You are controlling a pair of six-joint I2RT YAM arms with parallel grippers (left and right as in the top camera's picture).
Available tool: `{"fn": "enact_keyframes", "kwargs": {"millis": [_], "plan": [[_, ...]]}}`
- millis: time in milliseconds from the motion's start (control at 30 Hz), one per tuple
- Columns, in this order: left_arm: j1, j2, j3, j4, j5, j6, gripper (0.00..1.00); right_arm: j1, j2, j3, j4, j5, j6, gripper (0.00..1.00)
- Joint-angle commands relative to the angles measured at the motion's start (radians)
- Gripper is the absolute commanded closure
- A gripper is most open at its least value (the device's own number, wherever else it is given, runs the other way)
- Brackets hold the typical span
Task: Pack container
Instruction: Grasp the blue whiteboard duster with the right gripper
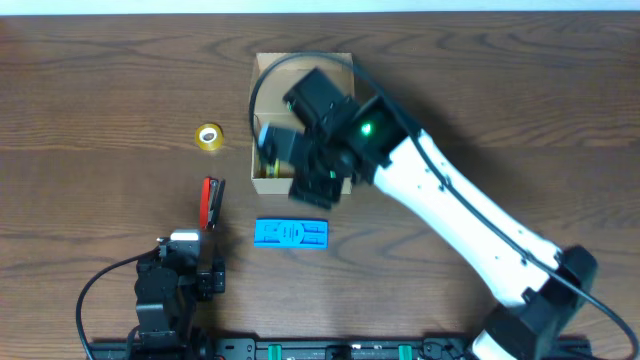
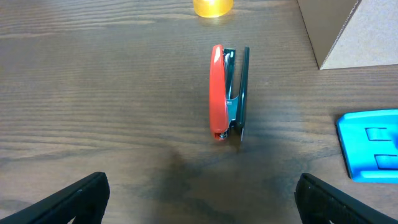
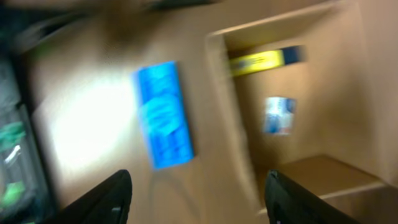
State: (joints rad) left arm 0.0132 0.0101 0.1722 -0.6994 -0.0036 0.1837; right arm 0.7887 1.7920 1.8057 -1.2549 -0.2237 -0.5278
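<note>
The tan cardboard container (image 1: 262,80) stands open at the table's upper middle, with a yellow-and-blue item (image 3: 266,60) and a small blue-white item (image 3: 278,115) inside. My right gripper (image 3: 198,199) is open and empty, hovering over the container's near wall; its view is blurred. In the overhead view the right gripper (image 1: 312,170) covers much of the container. My left gripper (image 2: 199,199) is open and empty, low at the front left (image 1: 190,268). A red stapler (image 2: 224,93) lies just ahead of it, also seen from overhead (image 1: 212,202).
A flat blue packet (image 1: 290,234) lies in front of the container, also in the left wrist view (image 2: 372,144) and right wrist view (image 3: 163,115). A yellow tape roll (image 1: 208,137) sits left of the container, its edge in the left wrist view (image 2: 212,6).
</note>
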Motion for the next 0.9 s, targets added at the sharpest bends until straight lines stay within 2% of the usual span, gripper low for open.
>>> {"fn": "enact_keyframes", "kwargs": {"millis": [0,133,367,867], "plan": [[0.006,-0.006,-0.013,-0.003,0.003,-0.005,0.05,0.045,0.017,-0.021,-0.055,-0.046,-0.127,0.3],[0.006,-0.006,-0.013,-0.003,0.003,-0.005,0.05,0.076,0.034,-0.102,-0.057,-0.043,-0.14,0.25],[0.006,-0.006,-0.013,-0.003,0.003,-0.005,0.05,0.085,0.039,-0.253,0.043,-0.044,-0.14,0.21],[0.006,-0.006,-0.013,-0.003,0.003,-0.005,0.05,0.122,0.043,-0.413,0.259,-0.038,-0.139,0.19]]}}
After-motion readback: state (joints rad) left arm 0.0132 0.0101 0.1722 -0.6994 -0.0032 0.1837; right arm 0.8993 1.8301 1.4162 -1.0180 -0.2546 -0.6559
